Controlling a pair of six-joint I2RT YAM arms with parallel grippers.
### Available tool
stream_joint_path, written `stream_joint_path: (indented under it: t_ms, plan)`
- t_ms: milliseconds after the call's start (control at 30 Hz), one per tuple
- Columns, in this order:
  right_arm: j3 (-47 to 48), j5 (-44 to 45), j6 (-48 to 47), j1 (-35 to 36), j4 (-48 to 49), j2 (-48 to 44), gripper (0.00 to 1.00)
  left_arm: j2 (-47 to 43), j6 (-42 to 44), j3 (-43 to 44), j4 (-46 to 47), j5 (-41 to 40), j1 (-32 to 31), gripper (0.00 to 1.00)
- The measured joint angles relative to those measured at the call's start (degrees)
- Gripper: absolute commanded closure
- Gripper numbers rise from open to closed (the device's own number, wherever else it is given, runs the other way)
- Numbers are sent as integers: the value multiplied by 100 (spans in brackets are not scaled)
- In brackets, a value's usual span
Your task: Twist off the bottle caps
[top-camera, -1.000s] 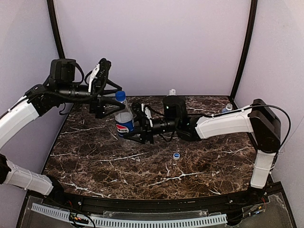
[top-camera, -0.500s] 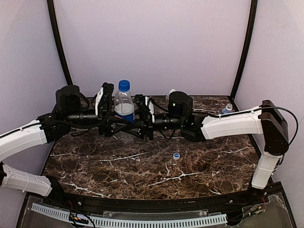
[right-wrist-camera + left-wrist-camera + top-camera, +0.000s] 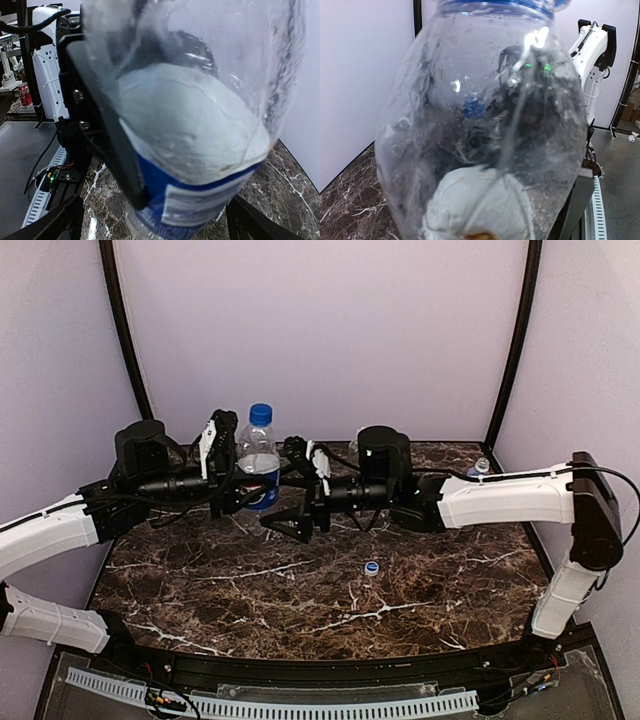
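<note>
The Pepsi bottle (image 3: 258, 462) stands upright above the back of the table, its dark blue cap (image 3: 261, 414) on top. My left gripper (image 3: 228, 480) is shut on the bottle's body from the left. Its black finger (image 3: 107, 145) presses the bottle's side at the blue label (image 3: 200, 200). The bottle (image 3: 485, 125) fills the left wrist view, with the cap's rim (image 3: 495, 5) at the top edge. My right gripper (image 3: 297, 490) stands open on the bottle's right, its fingers spread wide and clear of the plastic. A loose pale blue-and-white cap (image 3: 371, 567) lies on the table.
Another small bottle (image 3: 478, 468) stands at the back right corner of the dark marble table (image 3: 300, 610). Purple walls close in the back and both sides. Both arms reach across the back half of the table.
The bottle rose a little higher above the table. My left gripper dropped from cap height to the bottle's body and closed on it. My right gripper let go and opened wide.
</note>
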Motion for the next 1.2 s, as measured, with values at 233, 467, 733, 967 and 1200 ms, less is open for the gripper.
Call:
stream_joint_path:
  t_ms: [233, 467, 733, 967, 1200]
  plan:
    - [90, 796, -52, -66, -1725, -1499, 1, -68, 1043, -133, -420, -1683, -35, 65]
    - [1449, 2063, 951, 17, -2839, -1314, 31, 111, 2347, -310, -459, -3311, -435, 68]
    - [2479, 2710, 1565, 44, -3775, -481, 37, 175, 2863, -315, -457, -3849, -586, 68]
    - [2549, 2638, 1714, 59, -4054, -365, 44, 254, 2983, -317, -476, -3939, -588, 68]
    - [2549, 2369, 1740, 63, -4199, -339, 52, 262, 3008, -317, -417, -3958, -599, 68]
